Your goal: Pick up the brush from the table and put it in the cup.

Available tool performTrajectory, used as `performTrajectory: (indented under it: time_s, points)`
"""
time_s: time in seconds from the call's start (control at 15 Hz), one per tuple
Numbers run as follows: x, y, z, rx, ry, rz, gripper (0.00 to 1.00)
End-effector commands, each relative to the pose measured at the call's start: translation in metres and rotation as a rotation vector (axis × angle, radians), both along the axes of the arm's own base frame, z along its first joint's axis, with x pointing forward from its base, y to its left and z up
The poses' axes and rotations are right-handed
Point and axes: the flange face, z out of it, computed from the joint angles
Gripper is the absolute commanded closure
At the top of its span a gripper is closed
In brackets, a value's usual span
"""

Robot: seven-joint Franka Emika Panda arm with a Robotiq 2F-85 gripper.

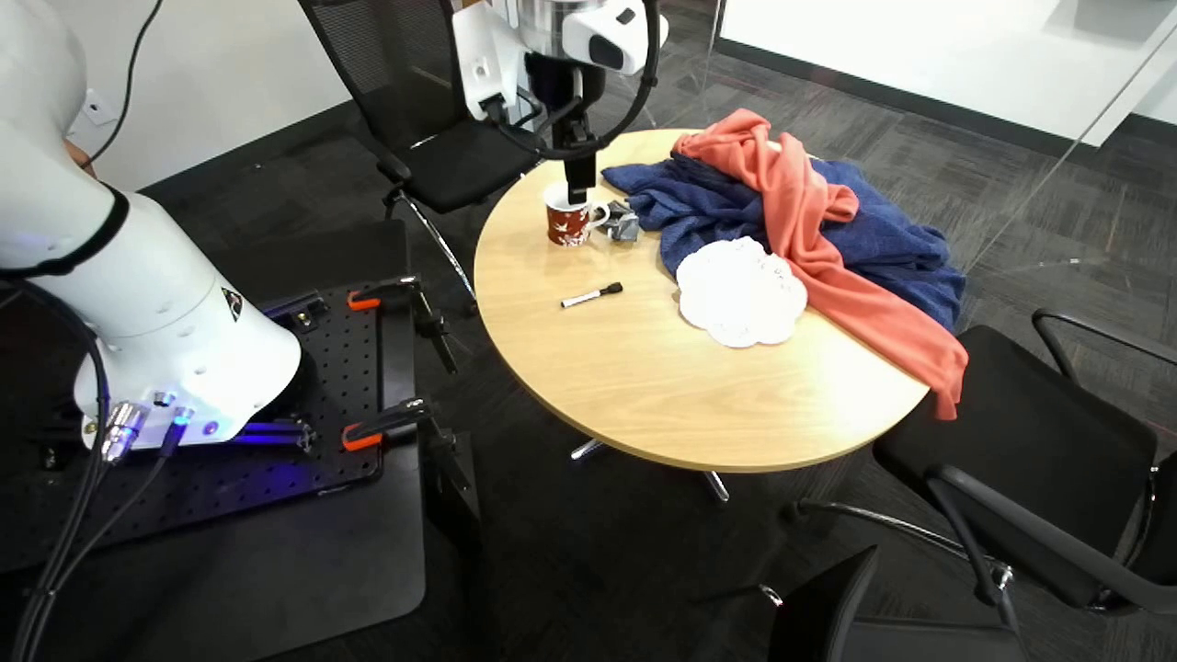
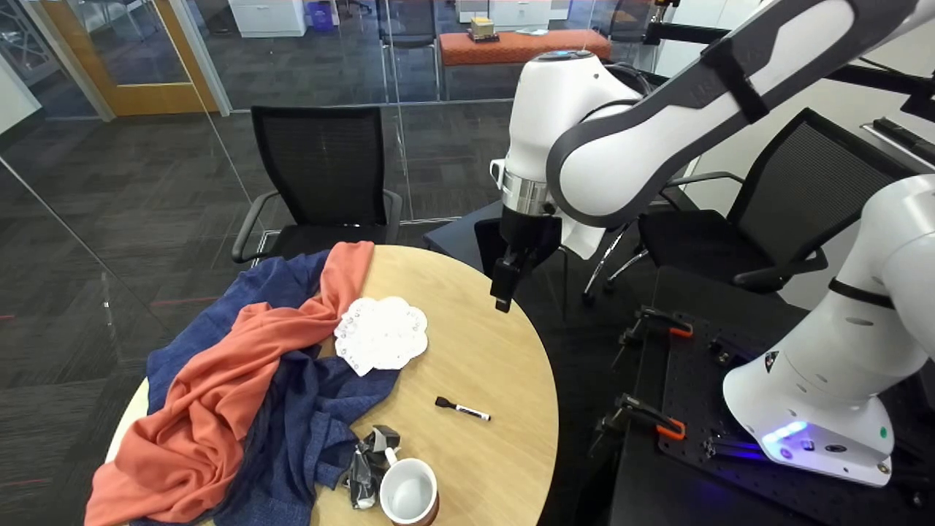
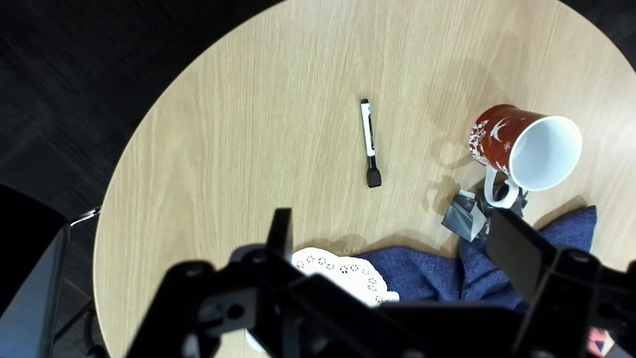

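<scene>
The brush, a pen-sized stick with a white barrel and a black, flared end, lies on the round light-wood table point(image 3: 208, 164) in the wrist view point(image 3: 368, 134) and both exterior views point(image 1: 591, 295) point(image 2: 463, 408). The dark-red cup with white markings and a white inside stands upright beyond it point(image 3: 502, 132) point(image 1: 567, 223) point(image 2: 409, 493). My gripper point(image 3: 397, 233) is open and empty, its fingers wide apart. It hangs above the table in both exterior views point(image 1: 577, 193) point(image 2: 504, 301), apart from the brush and the cup.
A crumpled grey-black wrapper point(image 3: 465, 216) lies by the cup's handle. A white scalloped doily point(image 1: 740, 292), a blue cloth point(image 1: 883, 239) and an orange cloth point(image 1: 818, 216) cover one side of the table. Black chairs point(image 2: 321, 175) stand around it.
</scene>
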Motion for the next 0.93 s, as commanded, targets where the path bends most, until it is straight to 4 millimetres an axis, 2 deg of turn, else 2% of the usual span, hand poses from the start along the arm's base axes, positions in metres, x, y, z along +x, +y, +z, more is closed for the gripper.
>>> performTrajectory:
  time_s: [0.0, 0.27, 0.4, 0.67, 0.87]
  points:
    - [0.000, 0.000, 0.000, -0.001, 0.002, 0.000, 0.00]
    - [0.000, 0.000, 0.000, -0.001, 0.001, 0.001, 0.00]
    - [0.006, 0.001, -0.010, -0.028, -0.020, -0.004, 0.00]
    - [0.014, 0.008, -0.039, -0.064, -0.047, 0.016, 0.00]
    - [0.018, 0.014, -0.069, -0.079, -0.051, 0.023, 0.00]
